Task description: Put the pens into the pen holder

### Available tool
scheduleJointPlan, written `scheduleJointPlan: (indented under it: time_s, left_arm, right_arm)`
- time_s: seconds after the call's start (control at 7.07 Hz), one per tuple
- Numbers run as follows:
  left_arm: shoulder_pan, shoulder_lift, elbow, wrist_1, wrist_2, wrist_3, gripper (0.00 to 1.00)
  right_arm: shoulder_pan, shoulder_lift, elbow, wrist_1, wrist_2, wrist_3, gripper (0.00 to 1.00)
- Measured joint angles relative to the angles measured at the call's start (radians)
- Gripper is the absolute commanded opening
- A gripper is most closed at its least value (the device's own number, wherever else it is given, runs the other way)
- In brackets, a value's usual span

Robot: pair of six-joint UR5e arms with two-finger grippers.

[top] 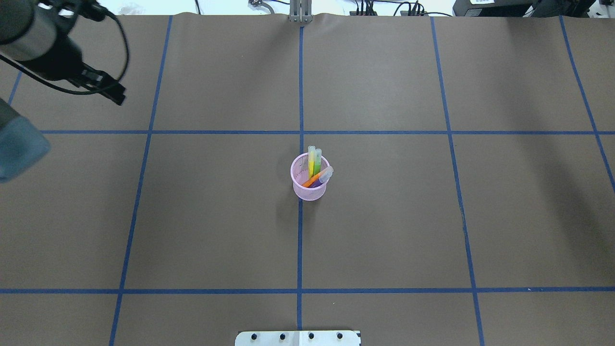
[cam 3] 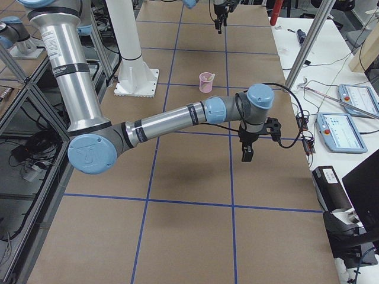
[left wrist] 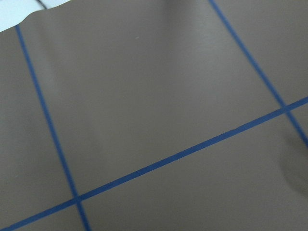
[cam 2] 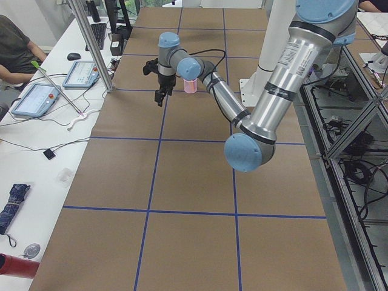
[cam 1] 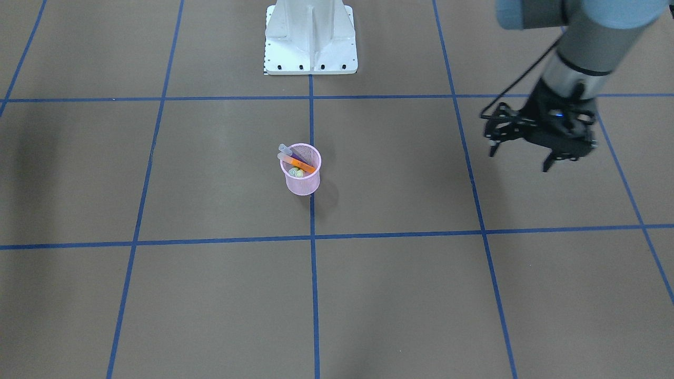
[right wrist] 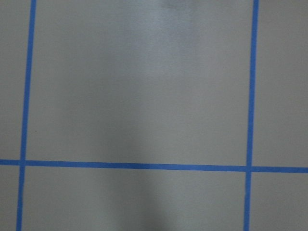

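So, all four pens sit in the pink holder (cam 1: 303,184), which stands upright near the middle of the tabletop (cam 1: 210,173), right on a blue line (cam 1: 313,273). The purple pen (cam 1: 300,155) and orange pen (cam 1: 301,165) lean across it together, with their pale caps poking out over the rim. The green pen (cam 1: 293,171) and yellow pen (cam 1: 299,173) stand side by side against the rim (from the front you mostly see just their cap ends). The left hand (cam 1: 520,158) hovers above the tabletop off on the robot's left, well apart from the holder. Its fingers are spread with nothing between them. The right hand (cam 3: 247,155) only shows up in the side view. It hangs over the tabletop toward the operators' edge, also well apart from the holder, and its fingers are spread wide too. Both wrist cameras show only tabletop and blue lines.
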Motion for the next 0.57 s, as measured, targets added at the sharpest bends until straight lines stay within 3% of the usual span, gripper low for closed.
scheduleJointPlan:
  time_s: [0.28,0.57]
  left_arm:
    - [-0.221,0.155,0.109,-0.014,-0.225,0.137,0.99]
    - [-0.332,0.274,0.177,-0.044,-0.291,0.239,0.99]
  right_arm:
    - [0.067,0.000,-0.085,-0.004,0.010,-0.113,1.00]
    - [0.086,-0.003,-0.140,-0.004,0.010,-0.142,1.00]
